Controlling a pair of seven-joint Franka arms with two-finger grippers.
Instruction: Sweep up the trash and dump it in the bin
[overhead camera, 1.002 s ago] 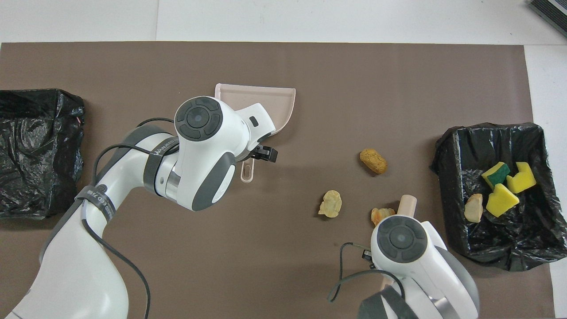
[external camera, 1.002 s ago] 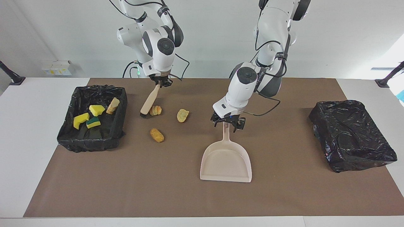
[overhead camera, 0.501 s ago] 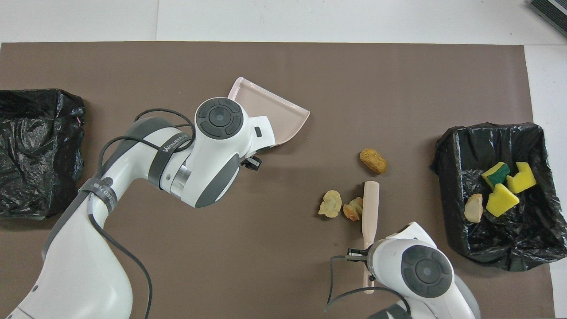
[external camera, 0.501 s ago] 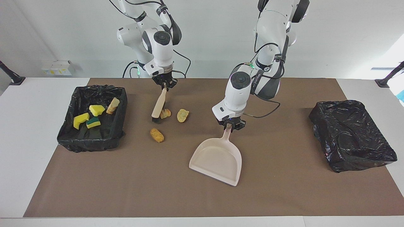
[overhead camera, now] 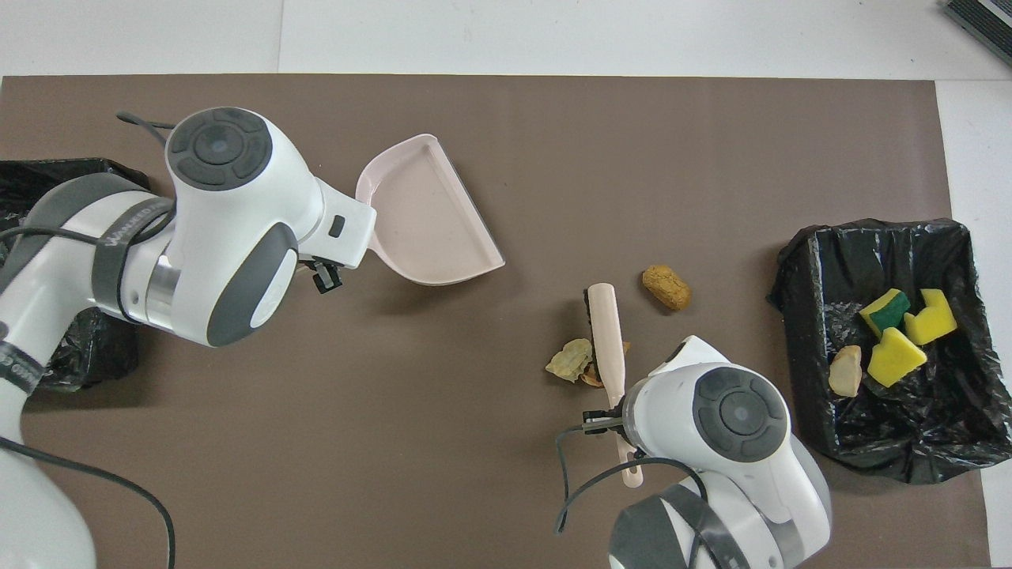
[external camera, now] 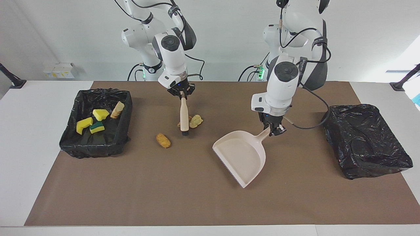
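My right gripper [external camera: 181, 93] [overhead camera: 613, 415] is shut on the handle of the beige brush [external camera: 184, 113] [overhead camera: 607, 336], whose bristles rest on the mat. A pale scrap of trash [external camera: 196, 121] [overhead camera: 569, 359] lies against the brush, with an orange scrap [overhead camera: 589, 378] half hidden under it. Another orange piece [external camera: 163, 140] [overhead camera: 666, 286] lies alone, farther from the robots. My left gripper [external camera: 274, 130] [overhead camera: 322, 275] is shut on the handle of the beige dustpan [external camera: 241, 154] [overhead camera: 431, 213], its mouth turned toward the right arm's end, slanting away from the robots. The black-lined bin [external camera: 92, 149] [overhead camera: 877, 229] at the right arm's end holds yellow sponges and a tan piece.
A second bin [external camera: 364, 141] [overhead camera: 47, 182], wrapped in a black bag, stands at the left arm's end of the table; my left arm covers much of it in the overhead view. A brown mat [external camera: 197, 203] covers the work area.
My left gripper shut on the dustpan handle and swung the pan toward the left arm's end, turning its mouth. My right gripper swept the brush, pushing an orange scrap against the pale one.
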